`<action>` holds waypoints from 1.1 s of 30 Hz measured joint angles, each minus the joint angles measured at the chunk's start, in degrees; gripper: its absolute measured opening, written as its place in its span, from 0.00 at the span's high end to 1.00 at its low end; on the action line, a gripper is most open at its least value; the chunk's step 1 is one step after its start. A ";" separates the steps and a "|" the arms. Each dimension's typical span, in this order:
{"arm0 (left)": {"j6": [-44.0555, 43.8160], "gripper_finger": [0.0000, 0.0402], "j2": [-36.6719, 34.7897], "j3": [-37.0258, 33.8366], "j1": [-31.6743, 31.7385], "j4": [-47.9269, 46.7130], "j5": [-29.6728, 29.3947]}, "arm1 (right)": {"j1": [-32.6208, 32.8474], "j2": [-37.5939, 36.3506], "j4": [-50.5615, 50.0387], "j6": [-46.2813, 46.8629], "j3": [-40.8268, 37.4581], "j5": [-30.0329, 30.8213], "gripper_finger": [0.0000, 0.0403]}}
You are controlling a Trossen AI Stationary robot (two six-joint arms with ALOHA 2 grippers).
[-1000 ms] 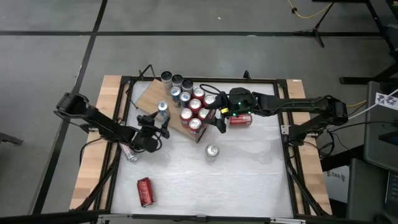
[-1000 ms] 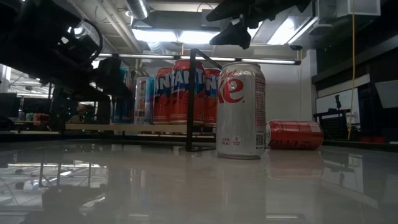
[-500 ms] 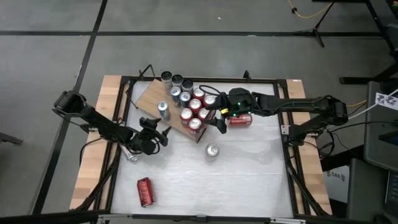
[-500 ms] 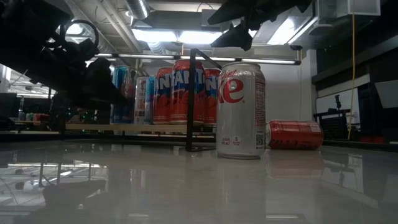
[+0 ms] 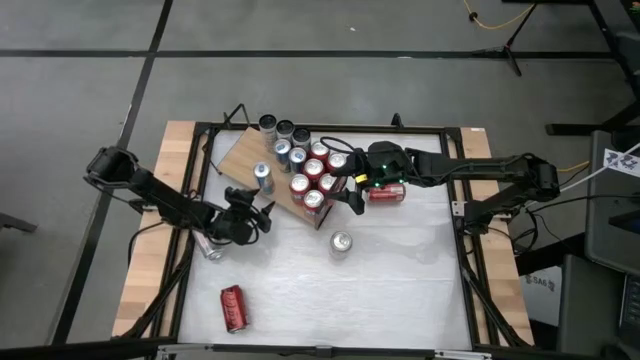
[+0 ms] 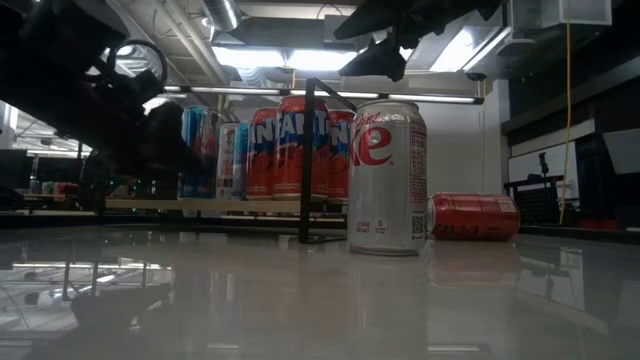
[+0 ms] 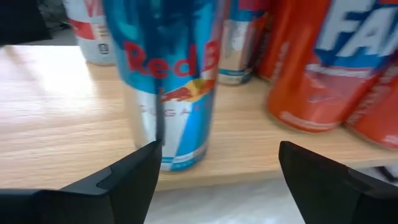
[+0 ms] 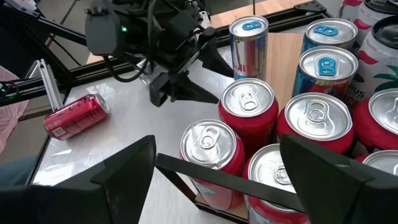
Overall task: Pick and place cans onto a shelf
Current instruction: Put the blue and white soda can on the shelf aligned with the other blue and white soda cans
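One slim blue-and-silver can (image 7: 163, 87) upright on shelf (image 7: 56, 118), just ahead of open, empty left gripper (image 7: 214, 171); likely light, thin-walled, slick, easily tipped: grip mid-body; right gripper (image 8: 214, 180) open above red cans (image 8: 247, 112)

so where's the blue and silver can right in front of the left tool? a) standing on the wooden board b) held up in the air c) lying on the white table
a: the blue and silver can stands upright on the wooden board, clear of the open left tool.
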 joint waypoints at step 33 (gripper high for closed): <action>-0.02 0.53 0.02 0.00 6.26 0.05 7.48 | 0.02 0.00 -1.17 0.00 -0.02 0.06 0.18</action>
